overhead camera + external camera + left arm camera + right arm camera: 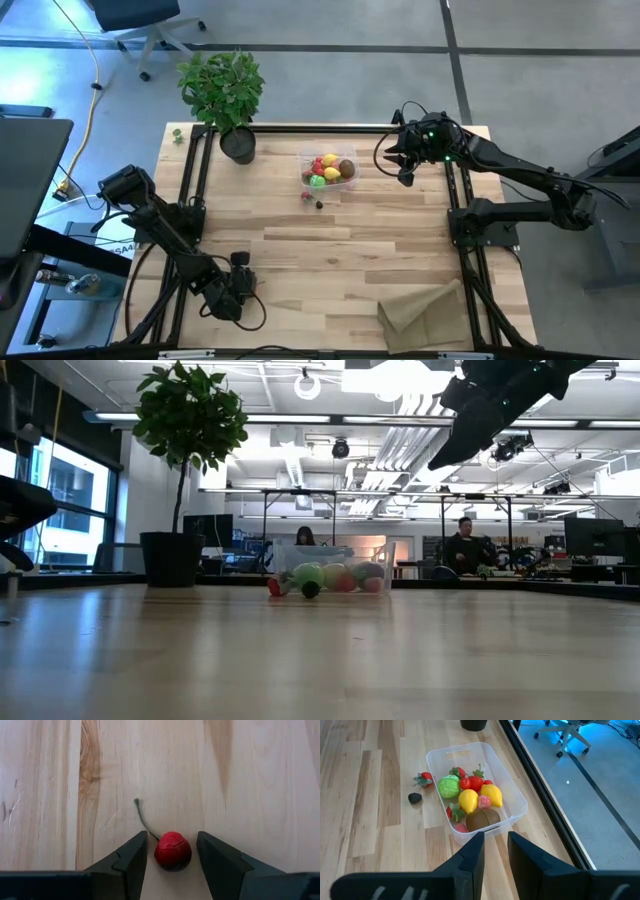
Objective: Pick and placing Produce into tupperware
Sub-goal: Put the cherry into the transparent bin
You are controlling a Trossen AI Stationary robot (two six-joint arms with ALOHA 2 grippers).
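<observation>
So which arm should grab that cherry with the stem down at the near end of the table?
The left. The left gripper already straddles the cherry, a finger on either side with gaps showing. The right gripper hangs empty by the tupperware at the far end.

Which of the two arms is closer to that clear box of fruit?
The right. Its end effector hovers just beside the clear container, while the left end effector is far off at the table's near edge, straddling a cherry.

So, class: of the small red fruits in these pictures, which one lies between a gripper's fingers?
The stemmed cherry, alone on bare wood between the left gripper's open fingers. The other red fruits sit in or beside the tupperware.
</observation>
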